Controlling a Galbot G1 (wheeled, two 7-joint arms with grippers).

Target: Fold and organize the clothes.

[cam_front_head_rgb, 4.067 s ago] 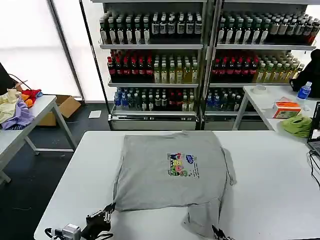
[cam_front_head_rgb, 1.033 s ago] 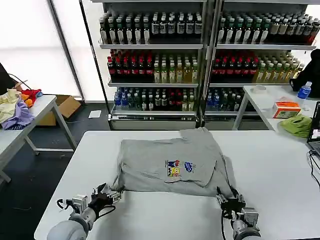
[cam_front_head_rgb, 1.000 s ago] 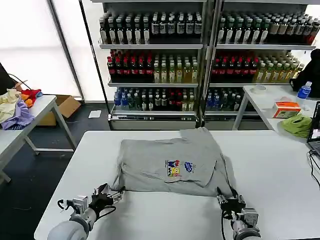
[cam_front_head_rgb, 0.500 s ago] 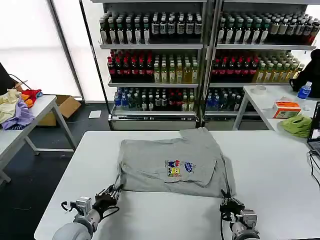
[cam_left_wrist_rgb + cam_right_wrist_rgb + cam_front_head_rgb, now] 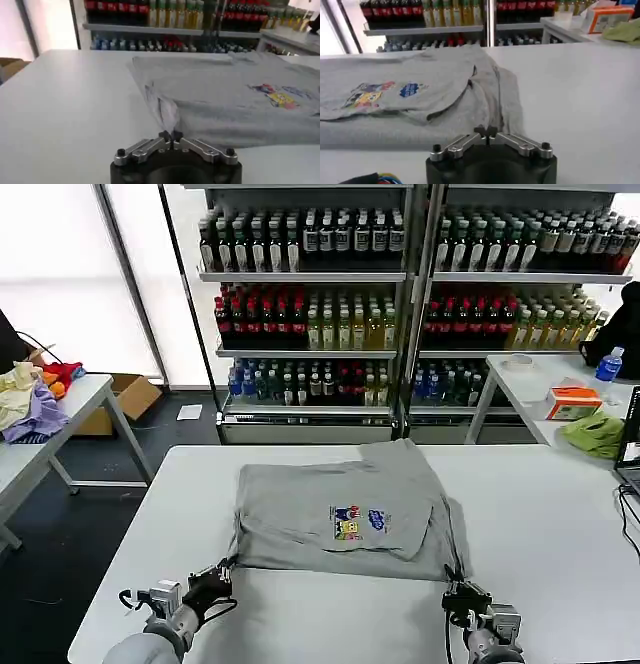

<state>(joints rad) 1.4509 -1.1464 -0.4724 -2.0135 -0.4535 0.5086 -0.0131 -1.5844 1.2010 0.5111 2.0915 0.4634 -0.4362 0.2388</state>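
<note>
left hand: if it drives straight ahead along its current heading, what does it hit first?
The shirt. The left hand is shut on a pinch of its near left edge, pointing across the table toward the drink shelves. Going on would push into the folded fabric at once.

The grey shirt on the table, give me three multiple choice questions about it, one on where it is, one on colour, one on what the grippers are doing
1. The shirt lies:
A. on the white table
B. on a shelf
C. on the floor

2. Its fabric is:
A. red
B. light grey
C. black

3. The left gripper and right gripper are:
A. wide open above it
B. holding bottles
C. shut on its near edge

Answers: 1 A, it is spread on the tabletop. 2 B, grey with a small colourful print. 3 C, each wrist view shows cloth pinched at closed tips.
</note>
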